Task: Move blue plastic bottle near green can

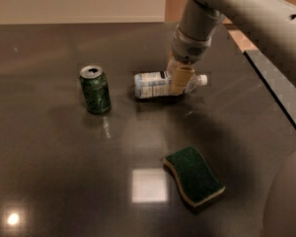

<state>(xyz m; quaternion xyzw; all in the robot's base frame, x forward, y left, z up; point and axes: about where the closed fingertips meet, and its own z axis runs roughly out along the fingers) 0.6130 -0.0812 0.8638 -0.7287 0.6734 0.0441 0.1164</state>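
Observation:
The blue plastic bottle (153, 84) lies on its side on the dark table, white cap pointing right. My gripper (180, 81) comes down from the arm at the top right and is shut on the bottle near its neck end. The green can (94, 89) stands upright to the left of the bottle, with a small gap between them. The bottle's base end points toward the can.
A yellow sponge with a green top (194, 176) lies in front of the bottle, toward the near right. The table's right edge (276, 90) runs diagonally at the right. My arm's bulk fills the right side and lower right corner.

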